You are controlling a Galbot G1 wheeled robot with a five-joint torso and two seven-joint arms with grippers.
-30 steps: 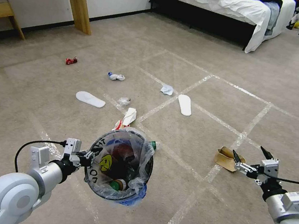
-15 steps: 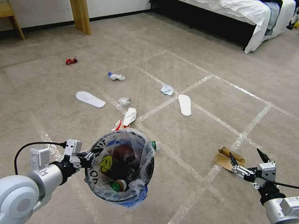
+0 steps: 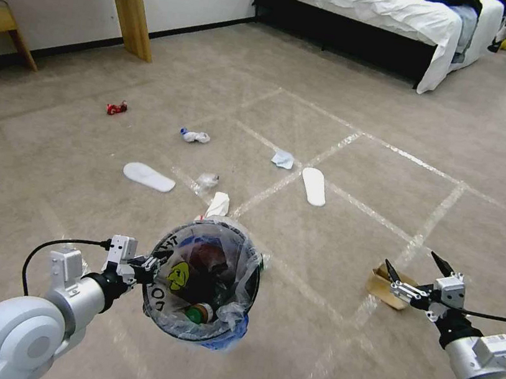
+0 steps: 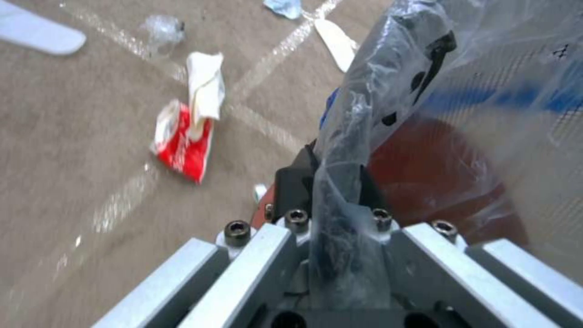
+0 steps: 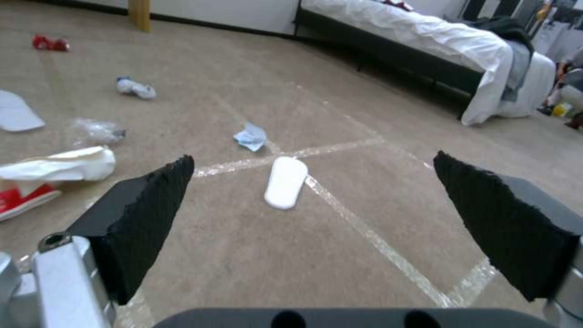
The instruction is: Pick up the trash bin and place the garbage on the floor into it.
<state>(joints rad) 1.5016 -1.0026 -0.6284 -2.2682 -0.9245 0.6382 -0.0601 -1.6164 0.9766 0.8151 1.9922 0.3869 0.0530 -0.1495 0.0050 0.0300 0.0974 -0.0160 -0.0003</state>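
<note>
In the head view my left gripper [image 3: 151, 266] is shut on the left rim of the trash bin [image 3: 202, 283] and holds it off the carpet. The bin's clear bag has a yellow smiley and there is litter inside. The left wrist view shows the bagged rim [image 4: 340, 150] pinched in the left gripper [image 4: 334, 182]. My right gripper [image 3: 412, 263] is open high above the floor and overlaps a tan paper bowl [image 3: 387, 287] in the head view. Garbage on the floor: a red-white carton [image 3: 217, 204], two white slipper soles [image 3: 148, 177] [image 3: 314, 186], tissues [image 3: 282, 158] [image 3: 195, 136], a red wrapper [image 3: 116, 109].
A wooden table leg [image 3: 134, 6] and a chair [image 3: 0, 22] stand at the far left by the wall. A bed [image 3: 378, 12] runs along the back. Tape lines cross the carpet. A crumpled clear plastic piece [image 3: 207, 179] lies by the carton.
The whole picture has shifted, so the camera has moved; the floor litter sits a little lower in view. The right gripper stays open and still overlaps the bowl in the head view. The bin is still held.
</note>
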